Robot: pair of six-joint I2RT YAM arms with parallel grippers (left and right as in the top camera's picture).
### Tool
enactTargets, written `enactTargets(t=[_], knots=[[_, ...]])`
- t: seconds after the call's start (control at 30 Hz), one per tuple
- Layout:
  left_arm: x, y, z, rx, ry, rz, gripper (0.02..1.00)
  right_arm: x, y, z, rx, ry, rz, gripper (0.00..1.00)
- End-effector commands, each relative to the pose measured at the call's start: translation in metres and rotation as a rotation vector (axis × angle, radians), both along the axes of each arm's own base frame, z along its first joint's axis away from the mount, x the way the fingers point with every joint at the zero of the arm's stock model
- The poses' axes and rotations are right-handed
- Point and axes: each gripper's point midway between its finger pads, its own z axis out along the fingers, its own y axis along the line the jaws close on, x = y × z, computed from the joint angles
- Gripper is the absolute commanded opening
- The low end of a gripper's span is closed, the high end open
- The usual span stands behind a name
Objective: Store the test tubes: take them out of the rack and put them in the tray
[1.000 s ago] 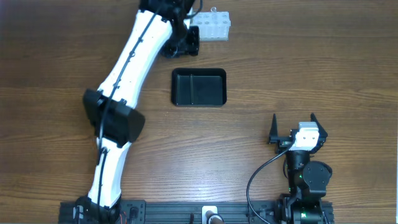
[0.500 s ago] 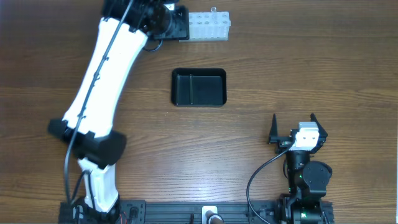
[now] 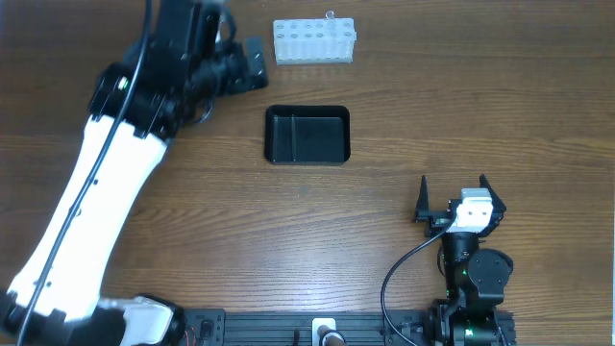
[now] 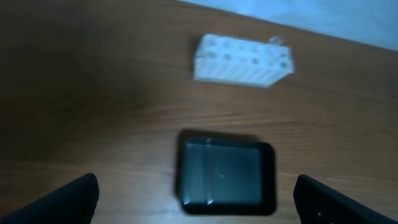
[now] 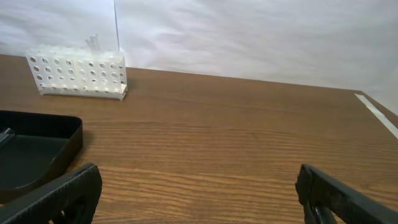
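The white test tube rack (image 3: pixel 313 42) stands at the table's far edge, with one clear tube (image 3: pixel 331 16) sticking up near its right end. The black tray (image 3: pixel 307 135) lies just in front of it, and a thin clear tube (image 3: pixel 294 135) seems to lie in the tray's left part. My left gripper (image 3: pixel 252 63) hovers left of the rack, apart from it; in the left wrist view its fingers (image 4: pixel 74 198) stand wide open and hold nothing, above rack (image 4: pixel 242 60) and tray (image 4: pixel 225 179). My right gripper (image 3: pixel 454 199) rests open near its base, far from the tray.
Bare wooden table lies all around the tray and rack. In the right wrist view the rack (image 5: pixel 78 73) and the tray's corner (image 5: pixel 37 152) lie far off, with a white wall behind the table's back edge.
My left arm has swung left and drawn its gripper back from the rack's left end, which now shows in full. The right arm has not moved.
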Motion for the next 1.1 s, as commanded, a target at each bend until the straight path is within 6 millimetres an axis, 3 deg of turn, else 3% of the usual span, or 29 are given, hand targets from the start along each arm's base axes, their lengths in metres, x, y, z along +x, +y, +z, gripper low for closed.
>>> enactTargets(t=[0.03,0.27,0.43,0.73,0.87,1.1], knots=[[-0.028,0.029,0.000,0.010,-0.044,0.059,0.998,0.000,0.003,-0.002,0.003,-0.003,0.015,0.993],[-0.040,0.056,0.001,-0.015,-0.245,0.088,0.998,0.000,0.003,-0.002,0.003,-0.003,0.015,0.991],[-0.056,0.086,-0.005,-0.040,-0.353,0.163,0.998,0.000,0.003,-0.002,0.003,-0.003,0.015,0.993],[-0.076,0.123,0.007,0.031,-0.569,0.146,0.998,0.000,0.003,-0.002,0.003,-0.003,0.015,0.993],[-0.083,0.132,0.007,0.039,-0.638,0.177,0.998,0.000,0.003,-0.002,0.003,-0.003,0.015,0.993],[-0.095,0.129,0.000,0.033,-0.812,0.157,0.996,0.000,0.003,-0.002,0.003,-0.003,0.015,0.993]])
